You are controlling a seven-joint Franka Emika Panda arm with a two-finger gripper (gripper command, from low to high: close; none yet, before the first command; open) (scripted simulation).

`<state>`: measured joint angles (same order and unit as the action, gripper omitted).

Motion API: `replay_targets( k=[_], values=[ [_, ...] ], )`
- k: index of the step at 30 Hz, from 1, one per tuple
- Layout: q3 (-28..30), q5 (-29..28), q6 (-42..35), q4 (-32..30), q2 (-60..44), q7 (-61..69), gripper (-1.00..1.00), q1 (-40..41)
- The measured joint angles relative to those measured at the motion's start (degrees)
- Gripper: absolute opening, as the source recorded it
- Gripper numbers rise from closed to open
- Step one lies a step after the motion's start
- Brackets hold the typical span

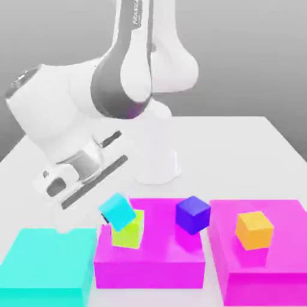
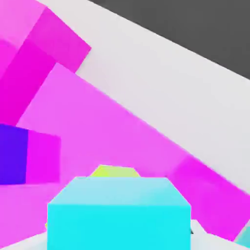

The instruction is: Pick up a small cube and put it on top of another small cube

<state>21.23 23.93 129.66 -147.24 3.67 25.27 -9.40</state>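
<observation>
Gripper [image 1: 113, 212] pinching the small cube [image 1: 118, 211], the cyan one, jaws closed on its sides. Cube is tilted, up at the upper left of the lime-green cube [image 1: 133, 234] in the exterior view, overlapping it there. Can't tell if the two touch. Not seated flat on it.

Lime-green cube sits upright on the middle magenta block [image 1: 150, 273], toward the corner at the near edge and the exterior view's left. Blue cube [image 1: 193, 214] is on the same block, at the edge on the exterior view's right, well apart from the lime one.

Orange cube [image 1: 254, 230] rests on the other magenta block [image 1: 264, 288], inboard of its edges. Flat cyan block [image 1: 45, 270] lies on the exterior view's left, just beside the middle magenta one. All three blocks are along the near edge of the bench [image 1: 240, 156].

Arm [image 1: 123, 72] reaches in from its base at the middle of the bench, hand slanted over the exterior view's left side. Hand view has the cyan cube up close, with a sliver of lime-green past its edge.
</observation>
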Motion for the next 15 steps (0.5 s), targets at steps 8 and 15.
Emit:
replay_targets(
  k=[8,15],
  values=[
    [-13.08,-15.65,4.61,-9.57,13.14,-12.64,-1.0,-4.3],
    [-21.17,-23.45,13.59,-15.19,15.3,-18.94,-1.0,-4.75]
  ],
)
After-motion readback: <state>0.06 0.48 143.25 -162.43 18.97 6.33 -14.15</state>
